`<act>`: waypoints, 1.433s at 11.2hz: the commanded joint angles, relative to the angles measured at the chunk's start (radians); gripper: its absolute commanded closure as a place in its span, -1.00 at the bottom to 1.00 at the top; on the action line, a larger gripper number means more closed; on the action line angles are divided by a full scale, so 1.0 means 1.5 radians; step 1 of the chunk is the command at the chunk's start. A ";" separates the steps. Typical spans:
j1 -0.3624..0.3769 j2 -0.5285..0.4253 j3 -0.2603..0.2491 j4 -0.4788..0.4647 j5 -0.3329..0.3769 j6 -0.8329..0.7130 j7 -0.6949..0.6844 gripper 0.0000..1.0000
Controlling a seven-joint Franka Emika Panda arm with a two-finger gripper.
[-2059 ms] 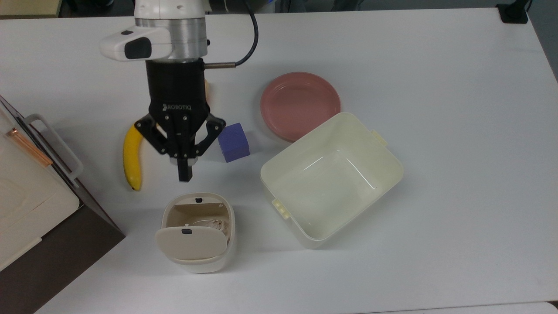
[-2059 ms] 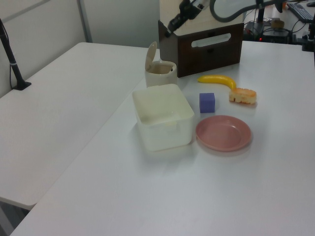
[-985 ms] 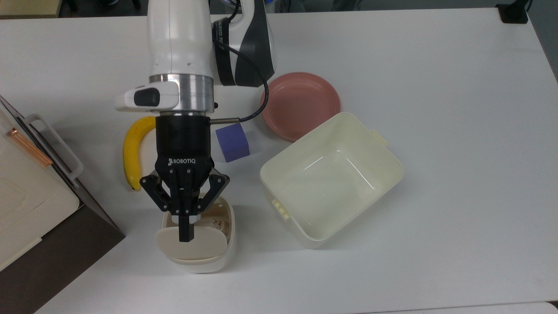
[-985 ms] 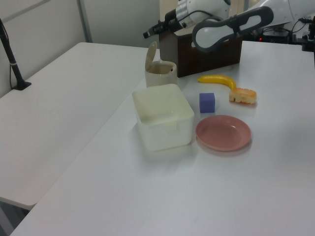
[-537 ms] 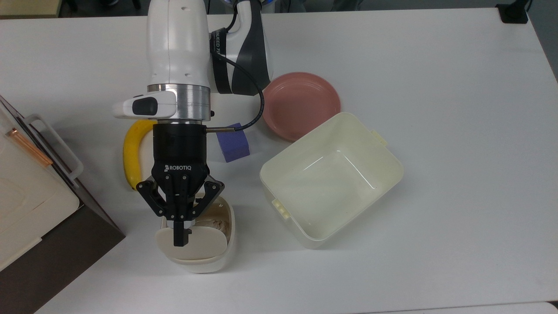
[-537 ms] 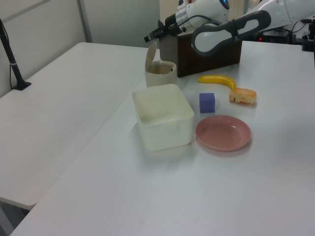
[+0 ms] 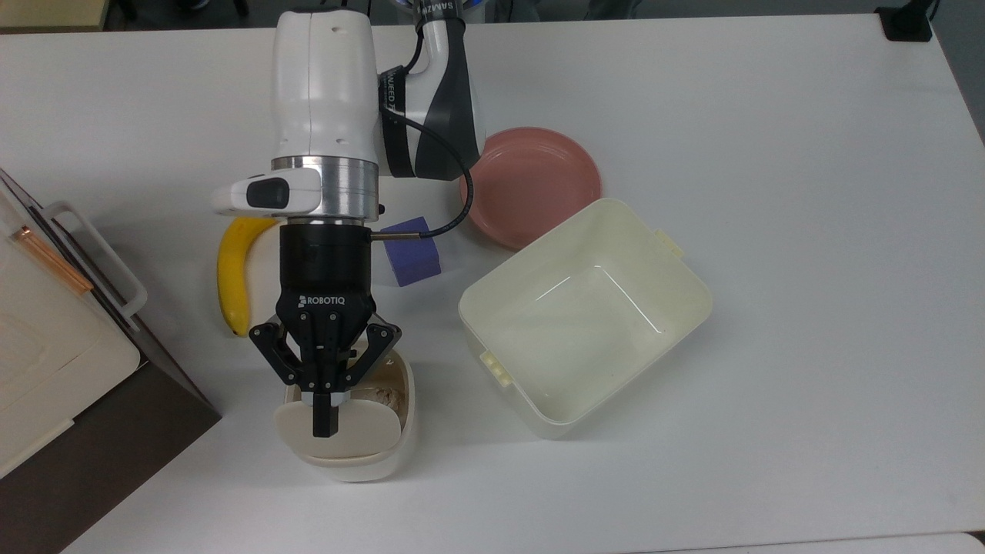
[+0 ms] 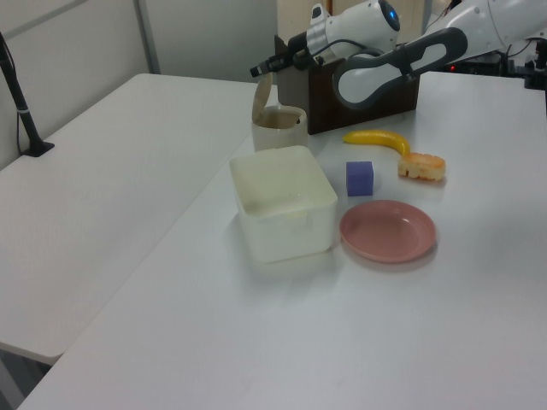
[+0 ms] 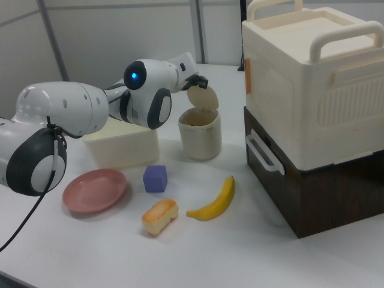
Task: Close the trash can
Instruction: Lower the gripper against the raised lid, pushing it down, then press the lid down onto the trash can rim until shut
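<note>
Since half a second ago the gripper (image 7: 324, 425) has slid a touch toward the top view's right and slightly lower in that frame, so its tips now sit over the middle of the raised lid (image 7: 338, 432); the lid itself hasn't budged, nor has anything else on the table.

Going left to right in the top view: a cream box on a dark brown base (image 7: 46, 362) sits at the edge, then a banana (image 7: 233, 277). Next comes the trash can (image 7: 350, 419), near the table's (image 7: 769, 154) lower edge in that view, with its lid up on the hinge. In the right view the lid (image 9: 201, 96) stands almost upright above the can's (image 9: 200, 133) open mouth, and the gripper (image 9: 197, 80) is right at its top edge. The fingers are pressed together with nothing between them.

Just right of the arm is a purple cube (image 7: 412, 254), then the big cream tub (image 7: 585, 315), well apart from the can. A pink plate (image 7: 531, 185) sits above it, with the tub's rim overlapping the plate's edge. The right view also shows a small bread roll (image 9: 159, 216) beside the banana (image 9: 213, 201).
</note>
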 commanded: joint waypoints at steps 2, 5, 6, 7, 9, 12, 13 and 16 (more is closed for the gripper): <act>0.014 -0.014 -0.030 -0.049 -0.010 0.024 0.012 1.00; 0.014 -0.015 -0.037 -0.078 -0.010 0.075 0.011 1.00; 0.014 -0.017 -0.042 -0.082 -0.010 0.078 0.011 1.00; 0.013 -0.019 -0.042 -0.085 -0.009 0.079 0.011 1.00; 0.013 -0.029 -0.057 -0.105 -0.009 0.092 0.009 1.00; 0.008 -0.034 -0.064 -0.123 -0.009 0.101 0.008 1.00; 0.008 -0.034 -0.072 -0.127 -0.009 0.102 0.004 1.00; -0.005 -0.038 -0.073 -0.146 -0.009 0.139 -0.002 1.00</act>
